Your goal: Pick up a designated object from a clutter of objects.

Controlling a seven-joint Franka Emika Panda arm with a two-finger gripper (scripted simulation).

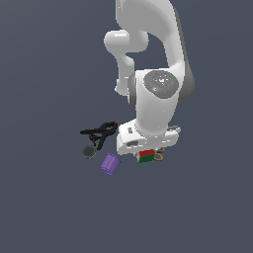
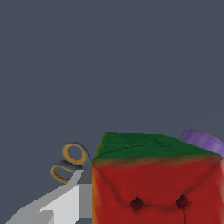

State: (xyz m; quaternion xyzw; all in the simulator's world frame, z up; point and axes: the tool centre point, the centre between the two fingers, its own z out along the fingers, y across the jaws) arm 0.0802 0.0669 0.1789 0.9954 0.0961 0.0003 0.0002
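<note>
We have our hand down on the small puzzle cube with red and green faces, which sits on the dark grey table near the exterior view's right end of the clutter, directly under the white flange of the wrist. In the wrist view the cube fills the near field, green face up and red face toward the camera, and a pale grey finger lies flat against one of its sides. The other finger is out of sight, so we judge that the hand is pinching the cube or just about to, but we cannot tell for certain. Nor can we tell whether the cube is off the table yet; it looks low, level with its neighbours.

So the reach and descent look done, while the lift appears to be left.

The white arm comes down from the top of the exterior view, elbow bent, wrist pointing straight down. The orange-handled scissors lie just to the right of the cube. The purple ribbed cup stands near it, with the black clamp with red tips and the small dark round piece further off.
</note>
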